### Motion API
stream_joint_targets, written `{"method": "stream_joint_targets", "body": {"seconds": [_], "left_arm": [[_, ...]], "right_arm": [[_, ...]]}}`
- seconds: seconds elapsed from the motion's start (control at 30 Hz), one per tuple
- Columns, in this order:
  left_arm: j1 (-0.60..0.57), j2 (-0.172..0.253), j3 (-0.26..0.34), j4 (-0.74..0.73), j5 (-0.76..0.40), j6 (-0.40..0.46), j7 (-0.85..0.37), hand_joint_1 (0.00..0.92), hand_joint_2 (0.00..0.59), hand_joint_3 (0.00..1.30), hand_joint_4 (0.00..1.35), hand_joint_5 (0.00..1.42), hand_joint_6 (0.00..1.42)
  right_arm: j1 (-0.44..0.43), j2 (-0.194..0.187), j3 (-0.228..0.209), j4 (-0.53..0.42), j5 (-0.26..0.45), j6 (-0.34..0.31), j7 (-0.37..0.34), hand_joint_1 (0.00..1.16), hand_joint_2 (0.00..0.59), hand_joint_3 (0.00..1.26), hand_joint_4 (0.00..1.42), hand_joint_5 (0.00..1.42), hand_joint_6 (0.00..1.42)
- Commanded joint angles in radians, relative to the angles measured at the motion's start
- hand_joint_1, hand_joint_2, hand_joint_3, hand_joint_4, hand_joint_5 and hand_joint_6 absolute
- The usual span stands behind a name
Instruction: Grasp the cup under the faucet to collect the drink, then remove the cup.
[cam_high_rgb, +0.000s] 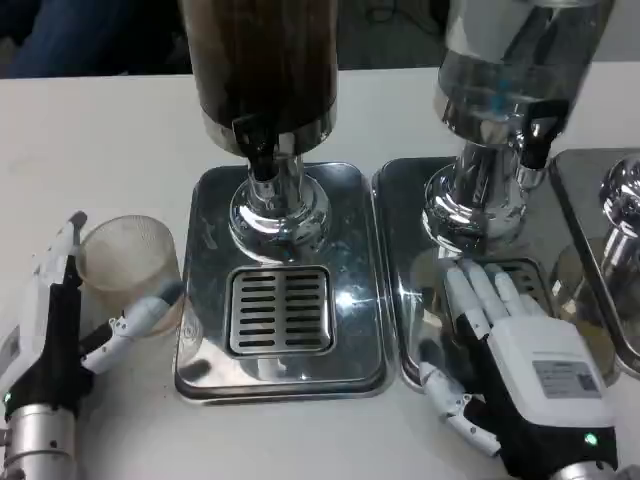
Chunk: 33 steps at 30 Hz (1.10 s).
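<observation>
Fingers of the left hand (60, 320) are open around the cup (128, 272): one white finger lies along the cup's left side and the thumb curls across its lower right front, but the hand does not yet hold the cup between them. On the back of this hand a small label sits at the picture's left edge, too small to read. The cup is translucent and ribbed, stands upright on the white worktop (120, 140), and sits just left of the left drip tray (205, 360), near its edge. I cannot tell whether any drink is in it. It is not under the faucet (258, 150), which hangs to its upper right over the tray.

The right hand (515, 360) lies palm down with its fingers stretched forward and slightly apart, holding nothing; they rest on the second drip tray (400, 300), their tips near the chrome foot of the clear dispenser (515, 70). A white label on the back of this hand carries lines of print too small to read, and a green light glows near the wrist.

The dark dispenser (262, 60) stands on the left tray, behind a slotted grate (280, 310). The clear dispenser's black faucet (540, 140) points down at its right. A third chrome foot (622, 200) shows at the right edge.
</observation>
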Motion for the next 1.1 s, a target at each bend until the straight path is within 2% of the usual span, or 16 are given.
{"method": "stream_joint_targets", "body": {"seconds": [0.03,0.2,0.37,0.47,0.57,0.77,0.9,0.97,1.1], "left_arm": [[-0.028,0.005,-0.018,0.009,0.008,-0.014,-0.025,0.280,0.027,0.00,0.00,0.07,0.07],[-0.035,0.007,-0.018,0.017,0.001,-0.011,-0.044,0.367,0.039,0.00,0.00,0.14,0.14],[-0.045,0.011,-0.016,0.025,-0.012,-0.012,-0.072,0.383,0.039,0.00,0.00,0.24,0.25],[-0.051,0.009,-0.022,0.026,-0.010,-0.010,-0.071,0.386,0.039,0.04,0.05,0.32,0.37],[-0.057,0.007,-0.028,0.026,-0.005,-0.006,-0.068,0.395,0.040,0.12,0.15,0.41,0.50],[-0.068,0.007,-0.047,0.028,0.015,0.014,-0.032,0.462,0.055,0.31,0.38,0.68,0.88],[-0.072,0.008,-0.056,0.032,0.019,0.020,-0.013,0.523,0.058,0.50,0.64,0.87,1.06],[-0.073,0.009,-0.063,0.030,0.026,0.023,0.009,0.548,0.055,0.58,0.72,0.92,1.10],[-0.071,0.010,-0.068,0.028,0.035,0.026,0.047,0.587,0.035,0.66,0.81,0.97,1.14]], "right_arm": [[0.010,0.004,-0.010,-0.021,0.000,0.006,0.002,0.00,0.487,0.01,0.00,0.00,0.11],[0.012,0.007,-0.013,-0.023,0.006,0.005,0.003,0.00,0.486,0.02,0.00,0.00,0.14],[0.017,0.015,-0.015,-0.022,0.011,0.006,0.003,0.00,0.495,0.02,0.00,0.00,0.17],[0.020,0.021,-0.018,-0.024,0.011,0.009,0.001,0.00,0.499,0.02,0.00,0.00,0.18],[0.024,0.026,-0.020,-0.025,0.011,0.011,0.002,0.00,0.503,0.02,0.00,0.00,0.19],[0.029,0.034,-0.024,-0.026,0.010,0.011,0.000,0.00,0.503,0.02,0.00,0.00,0.20],[0.031,0.039,-0.027,-0.027,0.011,0.009,-0.001,0.00,0.503,0.02,0.00,0.00,0.21],[0.031,0.040,-0.027,-0.027,0.011,0.008,-0.001,0.00,0.503,0.02,0.00,0.00,0.21],[0.031,0.043,-0.027,-0.026,0.014,0.009,0.002,0.00,0.503,0.02,0.00,0.00,0.21]]}}
